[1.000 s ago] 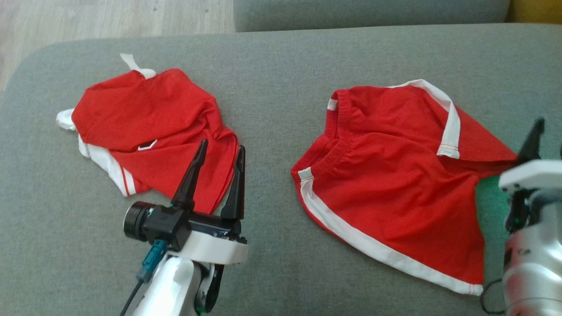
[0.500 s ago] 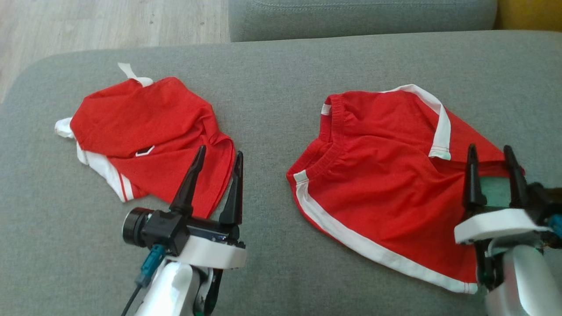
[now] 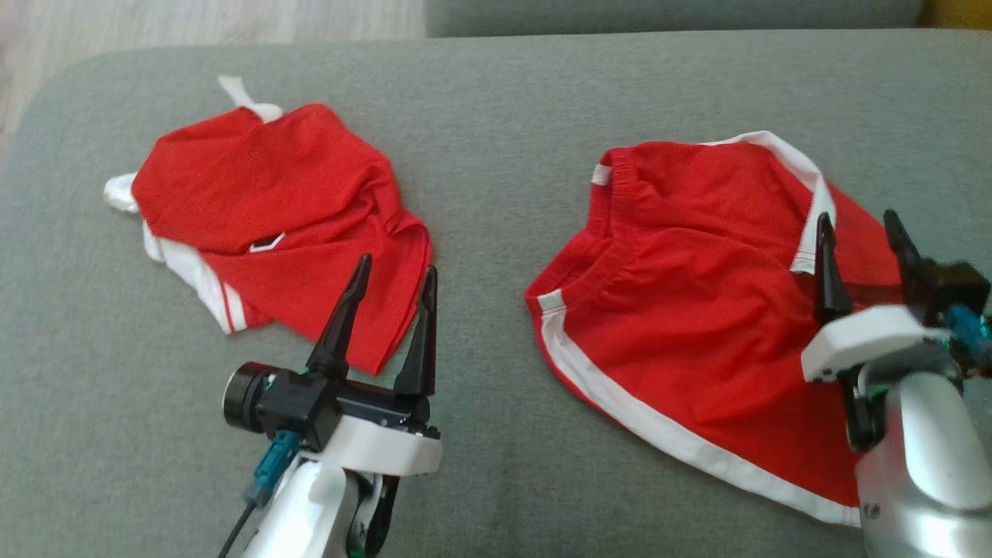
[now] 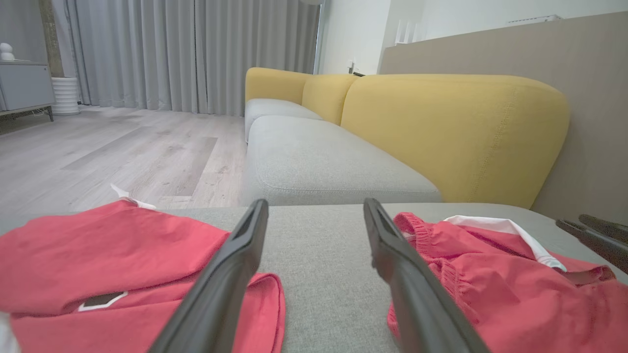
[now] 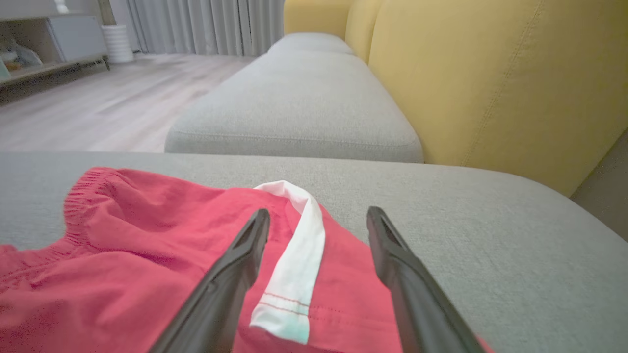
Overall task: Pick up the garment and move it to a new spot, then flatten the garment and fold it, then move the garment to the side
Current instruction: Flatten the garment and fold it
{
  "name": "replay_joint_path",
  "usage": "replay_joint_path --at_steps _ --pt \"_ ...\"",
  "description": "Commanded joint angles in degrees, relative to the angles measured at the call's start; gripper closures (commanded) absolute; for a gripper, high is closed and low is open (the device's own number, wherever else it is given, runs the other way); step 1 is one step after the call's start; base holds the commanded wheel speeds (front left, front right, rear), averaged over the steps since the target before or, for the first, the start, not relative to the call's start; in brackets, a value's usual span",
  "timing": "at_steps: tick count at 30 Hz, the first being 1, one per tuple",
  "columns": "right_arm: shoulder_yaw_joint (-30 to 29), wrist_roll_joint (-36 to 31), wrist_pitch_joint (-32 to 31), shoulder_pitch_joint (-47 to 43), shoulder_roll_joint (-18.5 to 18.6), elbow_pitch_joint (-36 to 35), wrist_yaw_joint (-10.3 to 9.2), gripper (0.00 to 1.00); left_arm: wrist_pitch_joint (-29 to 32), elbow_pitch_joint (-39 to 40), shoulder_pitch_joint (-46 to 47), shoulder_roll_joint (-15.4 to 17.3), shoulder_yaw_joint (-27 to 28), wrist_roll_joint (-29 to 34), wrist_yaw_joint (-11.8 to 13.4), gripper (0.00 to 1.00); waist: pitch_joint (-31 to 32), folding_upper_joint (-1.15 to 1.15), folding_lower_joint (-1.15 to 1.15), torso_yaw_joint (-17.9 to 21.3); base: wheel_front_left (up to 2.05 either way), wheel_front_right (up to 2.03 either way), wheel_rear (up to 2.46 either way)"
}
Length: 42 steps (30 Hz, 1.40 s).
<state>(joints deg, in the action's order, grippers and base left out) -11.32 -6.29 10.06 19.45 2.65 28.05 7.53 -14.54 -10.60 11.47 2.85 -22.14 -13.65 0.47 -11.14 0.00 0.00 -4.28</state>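
A pair of red shorts with white trim, the garment (image 3: pixel 682 310), lies crumpled on the right of the grey seat, waistband toward the middle. My right gripper (image 3: pixel 856 217) hovers open above its right side with nothing between the fingers. In the right wrist view, that gripper (image 5: pixel 319 212) straddles the white trim strip (image 5: pixel 294 274) of the shorts (image 5: pixel 147 235). A second red garment (image 3: pixel 256 194), bunched with white edges, lies at the left. My left gripper (image 3: pixel 397 266) stands open at its near right corner, holding nothing. The left wrist view has that gripper (image 4: pixel 315 203) pointing at the bare gap between both garments.
Both garments rest on a wide grey seat cushion (image 3: pixel 496 108). Its rounded edge drops to a wood floor (image 3: pixel 155 23) at the far left. Another grey cushion (image 4: pixel 314 162) lies beyond, and a yellow backrest (image 4: pixel 451 132) rises on the right.
My right gripper has come in from the right edge, turned its fingers forward and moved over the shorts' right side. The head camera shifted. The left gripper stays put.
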Motion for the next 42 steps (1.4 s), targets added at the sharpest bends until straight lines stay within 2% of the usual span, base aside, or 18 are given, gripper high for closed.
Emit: replay_joint_path --at_steps 1,10,11,12,17,25,36,42 --pt "0.79 -1.44 -0.62 2.11 0.23 -0.7 -0.04 0.0 -0.46 1.93 2.46 0.03 1.41 -0.56 0.08 0.0 -0.69 0.0 0.0 -0.89 0.0 0.0 0.0" --pt "-5.79 -10.45 -5.2 6.96 0.23 7.81 -0.04 0.0 -0.46 1.85 3.17 0.03 0.84 -1.16 0.54 0.0 -1.56 0.0 0.0 -2.91 0.0 0.0 0.0" --pt "-6.34 -10.63 -5.12 7.36 0.23 8.59 -0.04 0.3 -0.46 1.81 3.2 0.03 0.88 -1.22 0.54 0.0 -1.55 0.0 0.0 -2.98 0.0 0.0 0.0" --pt "-6.87 -10.99 -4.65 7.76 0.23 9.02 -0.04 1.0 -0.46 1.78 3.18 0.03 0.93 -1.22 0.55 0.0 -1.53 0.0 0.0 -2.99 0.0 0.0 0.0" --pt "-9.63 -12.91 -3.48 9.08 0.23 10.22 -0.04 1.0 -0.46 1.55 2.88 0.03 1.19 -1.19 0.74 0.0 -0.96 0.0 0.0 -2.56 0.0 0.0 0.0" --pt "-15.21 -18.23 -5.48 13.91 1.16 7.24 -0.04 1.0 -0.46 2.42 3.66 0.03 0.37 -1.46 0.98 0.0 -2.32 0.0 0.0 -2.49 0.0 0.0 0.0" --pt "-14.96 -19.93 -8.7 26.81 11.26 13.12 -0.04 1.0 -0.46 2.15 6.04 0.03 -0.11 -1.21 0.31 0.0 -7.0 0.0 0.0 -6.12 0.0 0.0 0.0" --pt "-14.19 -22.68 -7.57 34.44 16.05 17.03 -0.04 1.0 -0.46 2.41 7.22 0.03 -1.03 -1.82 0.35 0.0 -8.84 0.0 0.0 -8.22 0.0 0.0 0.0"
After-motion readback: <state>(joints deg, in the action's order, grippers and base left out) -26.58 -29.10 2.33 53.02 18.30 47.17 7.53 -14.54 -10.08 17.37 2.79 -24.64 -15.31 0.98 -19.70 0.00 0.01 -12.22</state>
